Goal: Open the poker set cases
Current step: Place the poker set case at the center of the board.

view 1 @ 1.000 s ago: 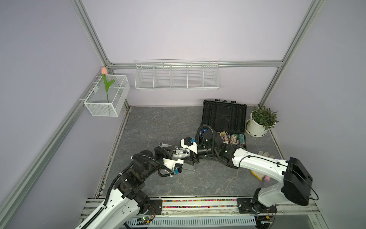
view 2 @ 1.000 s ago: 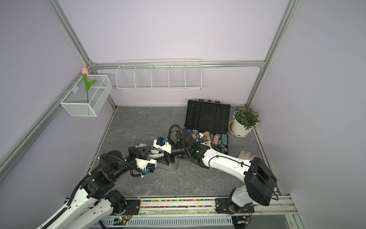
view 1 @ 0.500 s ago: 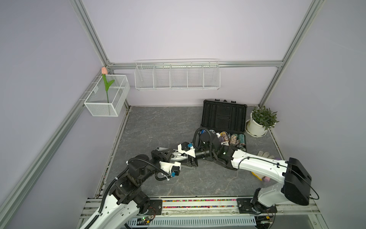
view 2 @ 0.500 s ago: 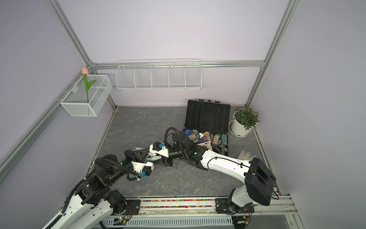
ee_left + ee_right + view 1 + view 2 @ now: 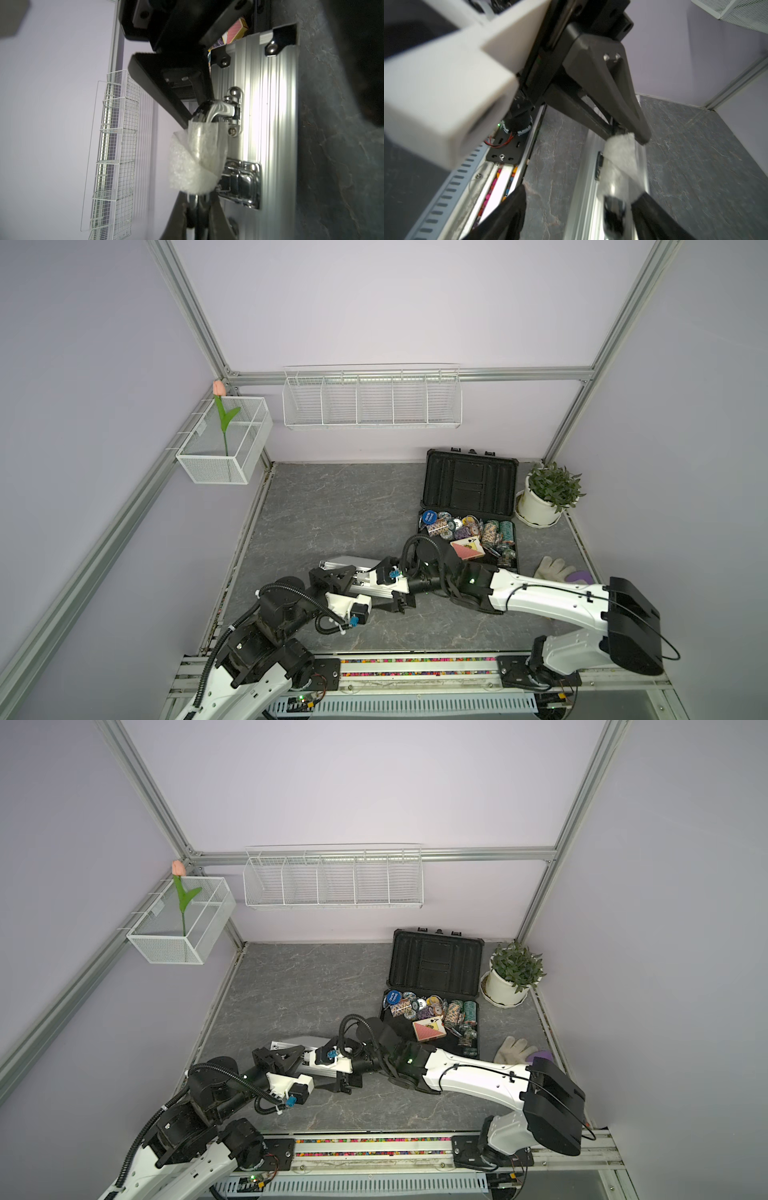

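Stiff, slippery silver case [image 5: 270, 124]; with left tool [image 5: 626, 134] clamped on padded handle [image 5: 199, 158] and right tool [image 5: 579, 197] apart, lower it.

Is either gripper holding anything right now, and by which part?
Left gripper is shut on the foam-wrapped handle of the silver case; right gripper open, holding nothing.

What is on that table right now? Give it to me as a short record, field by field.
black case: open, lid raised at the back, chips and a card deck inside
silver case: on the table between the arms, no raised lid seen; latch state unclear
left gripper: shut on the silver case's foam-wrapped handle
right gripper: open, fingers straddling the same handle
other: potted plant, glove
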Robot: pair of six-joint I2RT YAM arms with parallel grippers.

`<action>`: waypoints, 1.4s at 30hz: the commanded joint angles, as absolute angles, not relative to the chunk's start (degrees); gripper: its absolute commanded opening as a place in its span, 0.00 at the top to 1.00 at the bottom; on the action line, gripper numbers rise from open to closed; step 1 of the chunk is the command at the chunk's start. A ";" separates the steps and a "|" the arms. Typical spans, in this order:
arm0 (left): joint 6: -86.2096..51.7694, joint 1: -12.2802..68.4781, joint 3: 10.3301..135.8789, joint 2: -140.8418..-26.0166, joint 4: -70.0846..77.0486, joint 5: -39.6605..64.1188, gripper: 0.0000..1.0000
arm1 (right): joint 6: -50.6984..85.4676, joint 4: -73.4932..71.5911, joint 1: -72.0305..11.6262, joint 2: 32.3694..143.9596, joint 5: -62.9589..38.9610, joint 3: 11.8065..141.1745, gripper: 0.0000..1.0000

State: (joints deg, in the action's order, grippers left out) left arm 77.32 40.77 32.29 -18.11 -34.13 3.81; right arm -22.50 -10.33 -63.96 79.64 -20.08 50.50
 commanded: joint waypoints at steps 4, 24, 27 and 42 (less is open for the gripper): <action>70.89 40.61 35.59 -17.67 -46.57 9.42 1.00 | -23.63 -17.11 -63.87 73.84 -12.59 44.27 0.15; 64.73 40.61 23.33 -16.81 -40.24 9.01 0.85 | -21.89 -16.66 -66.79 70.76 -11.87 41.43 0.15; 63.80 40.61 22.69 -14.84 -39.79 9.06 0.69 | -21.97 -16.19 -67.24 70.41 -11.46 41.46 0.15; 58.95 40.61 25.00 -12.96 -40.90 5.61 0.43 | -25.22 -11.86 -71.12 73.49 -9.79 42.87 0.17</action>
